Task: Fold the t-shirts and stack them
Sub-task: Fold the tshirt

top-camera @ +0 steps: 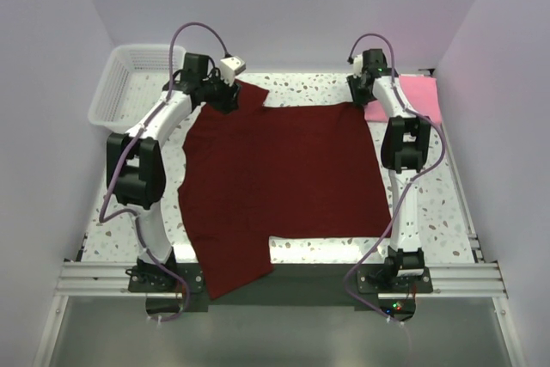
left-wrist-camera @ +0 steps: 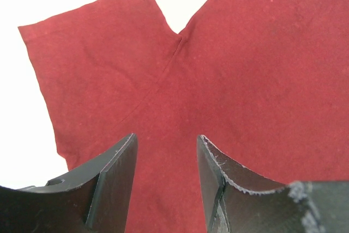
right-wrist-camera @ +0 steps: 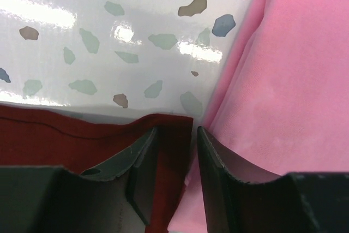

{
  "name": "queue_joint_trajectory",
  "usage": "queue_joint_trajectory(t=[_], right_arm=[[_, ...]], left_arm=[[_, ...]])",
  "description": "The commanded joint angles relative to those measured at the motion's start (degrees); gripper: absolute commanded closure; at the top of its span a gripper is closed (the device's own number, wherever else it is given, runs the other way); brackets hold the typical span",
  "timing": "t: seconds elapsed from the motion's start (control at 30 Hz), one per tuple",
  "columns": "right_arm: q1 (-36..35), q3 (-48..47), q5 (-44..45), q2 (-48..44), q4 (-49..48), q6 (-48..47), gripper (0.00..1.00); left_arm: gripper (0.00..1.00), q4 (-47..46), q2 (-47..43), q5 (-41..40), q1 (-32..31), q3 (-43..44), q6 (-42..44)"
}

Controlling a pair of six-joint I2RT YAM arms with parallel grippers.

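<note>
A dark red t-shirt [top-camera: 284, 169] lies spread flat on the table, one sleeve at the far left and the other hanging over the near edge. My left gripper [top-camera: 226, 99] is open well above the shirt near the far-left armpit; in the left wrist view the gripper [left-wrist-camera: 166, 147] has red cloth [left-wrist-camera: 245, 69] under its spread fingers. My right gripper [top-camera: 363, 102] is at the shirt's far-right corner. In the right wrist view the gripper [right-wrist-camera: 178, 131] is open, its fingers straddling that red corner [right-wrist-camera: 65, 140]. A folded pink t-shirt [top-camera: 412, 96] lies at the back right, touching the red corner [right-wrist-camera: 283, 91].
A white mesh basket [top-camera: 120, 83] stands at the back left. The speckled table [top-camera: 447, 204] shows bare strips right and left of the shirt. White walls close in the sides and back.
</note>
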State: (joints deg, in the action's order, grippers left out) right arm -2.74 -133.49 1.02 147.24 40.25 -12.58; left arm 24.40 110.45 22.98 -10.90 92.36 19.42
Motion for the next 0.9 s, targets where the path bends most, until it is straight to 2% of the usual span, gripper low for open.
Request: queue_joint_trajectory(t=[0.0,0.1,0.17,0.2,0.3,0.57,0.87], right_arm=[[0.4,-1.9,-2.4,3.1,5.4,2.5,0.61],[0.5,-2.5,-3.5,4.5,8.3,3.1,0.66],[0.5,-2.9,-4.8,5.3,9.3,3.3,0.73],[0.8,-3.0,-5.1,5.5,9.7,3.9,0.84],[0.9,-2.6,-5.7,5.3,10.2,4.5,1.00],[0.9,3.1,-6.8,0.9,7.0,4.2,1.00],[0.9,6.2,-7.7,-1.8,5.9,3.5,1.00]], left_arm=[[0.47,-2.3,1.8,2.3,1.2,3.4,-2.8],[0.47,-1.7,2.9,3.1,1.7,4.3,-3.4],[0.47,-1.6,3.8,2.8,1.9,5.0,-3.5],[0.47,-1.5,4.2,2.1,2.2,5.3,-3.7],[0.47,-0.3,7.7,-2.2,2.9,8.8,-4.4],[0.47,-1.0,21.9,-14.5,3.4,24.5,-5.5],[0.48,-10.4,28.3,-22.8,3.8,26.7,-3.8]])
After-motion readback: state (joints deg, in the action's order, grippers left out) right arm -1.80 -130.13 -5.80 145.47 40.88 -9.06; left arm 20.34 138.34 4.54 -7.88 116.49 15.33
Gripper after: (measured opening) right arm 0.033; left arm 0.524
